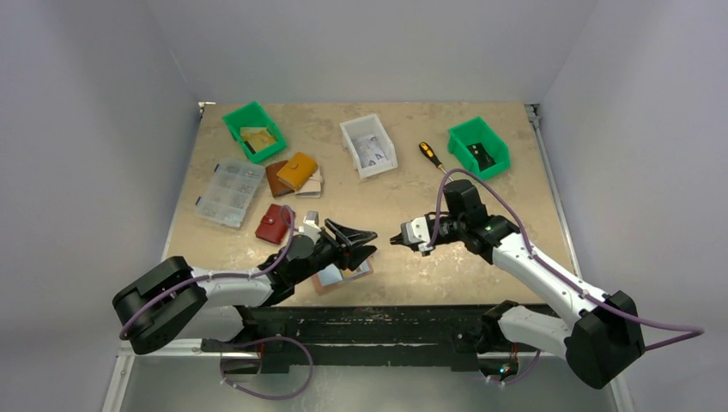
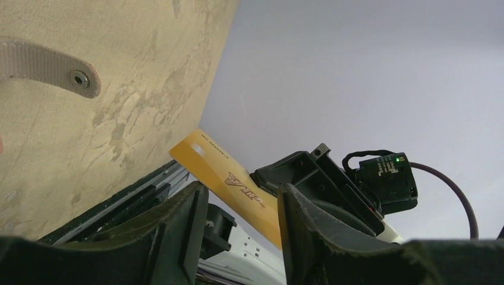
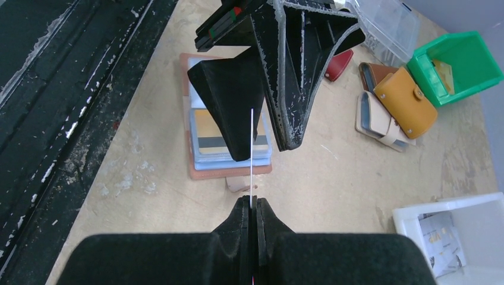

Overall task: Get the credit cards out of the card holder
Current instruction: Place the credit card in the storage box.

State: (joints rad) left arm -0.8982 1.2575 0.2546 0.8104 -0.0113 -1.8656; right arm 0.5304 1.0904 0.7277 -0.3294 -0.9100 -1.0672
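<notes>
Card holder [image 1: 330,280] lies open and flat on the desk [image 1: 403,184] at the near edge, about 6 o'clock in the top view and a little left of centre. Its clear sleeves face up. Right wrist view shows a striped tan card [image 3: 205,133] in a sleeve, with a light blue card [image 3: 202,161] just below it.

Left gripper [image 1: 375,243] hangs over the holder, pointing toward 3 o'clock. Its jaws are apart, one finger on either side of the tan-gold card [image 2: 217,163]. Cannot tell whether either pad touches the card.

Right gripper [image 1: 402,238] faces it from the 3 o'clock side, its tips near the left's. Its jaws are together, clamped on one end of the tan-gold card. Right wrist view shows that card edge-on, a thin pale line rising from the pinch into the gap between the left fingers. The card is off the desk, in the air between the two grippers and apart from the holder.

Around the holder:
- Red pouch [image 1: 275,223] at 10 o'clock of the holder.
- Mustard-yellow wallet [image 1: 297,170] at 11 o'clock, resting on other wallets.
- Clear compartment box [image 1: 229,192] toward the desk's 9 o'clock edge.
- Left green bin [image 1: 254,130] at the desk's 11 o'clock.
- White bin [image 1: 367,144] at 12 o'clock.
- Screwdriver [image 1: 430,155] at 1 o'clock.
- Right green bin [image 1: 478,146] at 2 o'clock.
</notes>
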